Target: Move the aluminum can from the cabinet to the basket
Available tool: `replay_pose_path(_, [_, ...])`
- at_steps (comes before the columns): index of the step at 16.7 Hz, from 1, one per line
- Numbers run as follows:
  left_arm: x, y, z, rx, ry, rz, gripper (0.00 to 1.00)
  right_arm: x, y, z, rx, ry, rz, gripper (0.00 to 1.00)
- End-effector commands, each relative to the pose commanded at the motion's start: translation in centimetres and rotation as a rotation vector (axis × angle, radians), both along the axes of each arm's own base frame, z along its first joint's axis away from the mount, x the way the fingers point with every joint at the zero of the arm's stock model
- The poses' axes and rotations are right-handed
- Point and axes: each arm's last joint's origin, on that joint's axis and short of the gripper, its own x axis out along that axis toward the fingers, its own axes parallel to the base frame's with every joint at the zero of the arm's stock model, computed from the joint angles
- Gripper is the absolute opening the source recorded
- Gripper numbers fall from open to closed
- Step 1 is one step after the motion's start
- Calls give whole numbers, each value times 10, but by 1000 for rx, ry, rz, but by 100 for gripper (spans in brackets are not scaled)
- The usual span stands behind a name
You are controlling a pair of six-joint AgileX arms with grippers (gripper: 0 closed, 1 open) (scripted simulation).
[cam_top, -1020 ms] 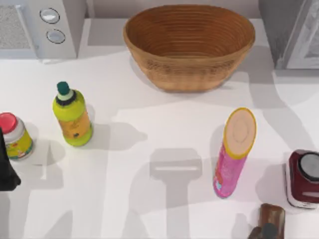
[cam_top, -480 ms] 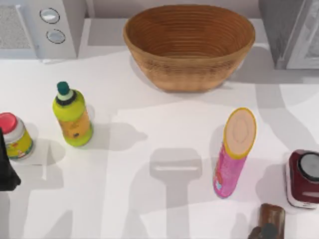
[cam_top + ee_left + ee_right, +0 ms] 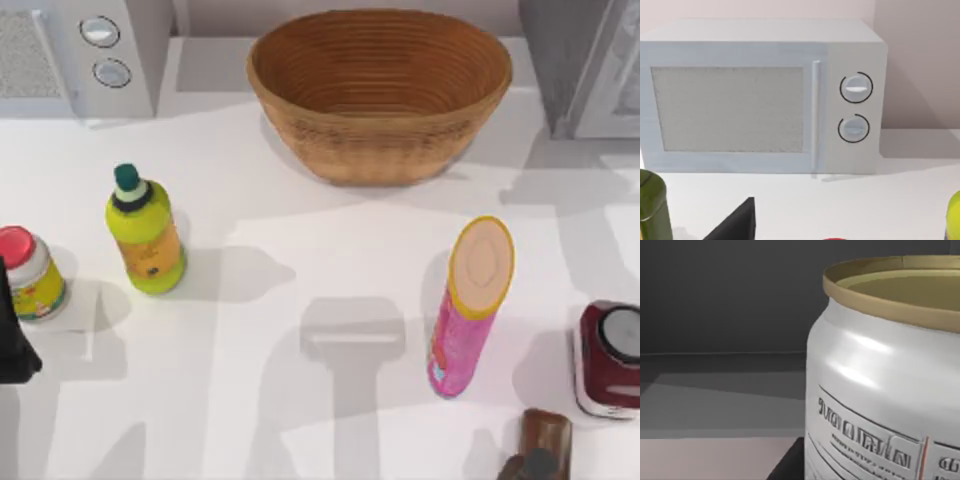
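Only the shadows on the table's right have shifted since a second ago; every object stands as before. At the far left the left arm [image 3: 12, 345] sits parked beside a red-lidded jar [image 3: 30, 272], and I cannot tell its gripper's state. A green bottle [image 3: 146, 235] is next, with the white microwave [image 3: 110, 50] behind. The basket [image 3: 380, 150] sits at the back centre, just left of the cabinet [image 3: 585, 70]. The aluminum can [image 3: 880, 390] stands upright in what looks like the cabinet's dark interior, right in front of the right gripper, which is plainly the nearer one; whether it is open or closed I cannot tell. A pink tube [image 3: 468, 310] stands nearer the front, probably clear of the carry.
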Motion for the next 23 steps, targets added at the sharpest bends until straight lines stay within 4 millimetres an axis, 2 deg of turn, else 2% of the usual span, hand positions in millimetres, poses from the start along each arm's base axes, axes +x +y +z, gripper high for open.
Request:
replay_pose_path(3, [0, 0, 0, 0, 0, 0, 100, -10, -14, -59, -16, 36, 1, 0])
replay_pose_path(10, [0, 0, 0, 0, 0, 0, 100, -22, -37, -255, -37, 176, 7, 0])
replay_pose_path(13, [0, 0, 0, 0, 0, 0, 100, -29, -45, -312, -25, 137, 10, 0])
replay_pose_path(15, [0, 0, 0, 0, 0, 0, 100, -31, -48, -337, -21, 93, 12, 0])
replay_pose_path(17, [0, 0, 0, 0, 0, 0, 100, -31, -51, -352, -19, 60, 14, 0])
replay_pose_path(23, [0, 0, 0, 0, 0, 0, 100, -30, -51, -360, -17, 63, 17, 0])
